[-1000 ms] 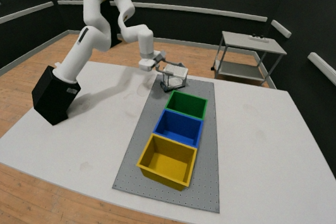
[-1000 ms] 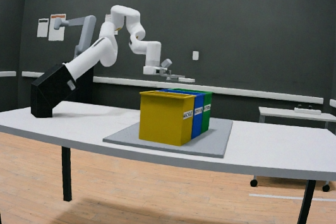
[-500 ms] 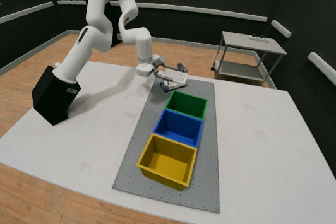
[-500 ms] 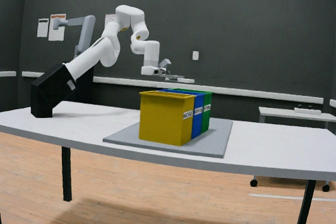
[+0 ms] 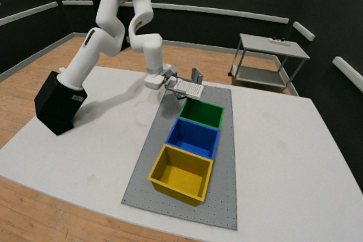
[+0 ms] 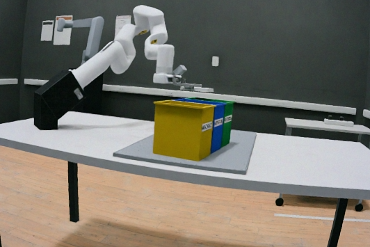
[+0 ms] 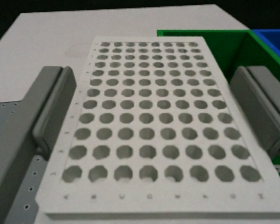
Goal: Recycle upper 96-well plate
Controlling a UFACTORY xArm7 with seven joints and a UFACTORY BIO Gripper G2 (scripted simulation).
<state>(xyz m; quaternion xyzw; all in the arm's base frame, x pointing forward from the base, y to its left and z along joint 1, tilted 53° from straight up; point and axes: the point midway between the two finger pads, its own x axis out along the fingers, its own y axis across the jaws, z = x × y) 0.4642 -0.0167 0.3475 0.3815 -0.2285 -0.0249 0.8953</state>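
My gripper (image 5: pixel 188 86) (image 7: pixel 158 107) is shut on the white upper 96-well plate (image 5: pixel 191 89) (image 6: pixel 204 90) (image 7: pixel 146 105), one finger along each long side. The plate is roughly level, in the air behind the green bin and above rim height. Rack K1 (image 5: pixel 181 97) shows as a dark bit beneath the gripper and a grey upright panel behind the plate; the lower plate cannot be made out. The yellow RECYCLE bin (image 5: pixel 175 191) (image 6: pixel 179 130) stands upright, nearest to the top view, and looks empty. The blue bin (image 5: pixel 196 136) (image 6: pixel 217 132) and the green bin (image 5: pixel 205 110) (image 6: pixel 227 125) (image 7: pixel 216 50) are upright too.
The three bins stand in a close row on the grey perforated board (image 5: pixel 222 208) (image 6: pixel 240 153), green at the back, blue in the middle. The board lies on the white table (image 5: pixel 280 140). A grey trolley (image 5: pixel 269 46) stands beyond the table.
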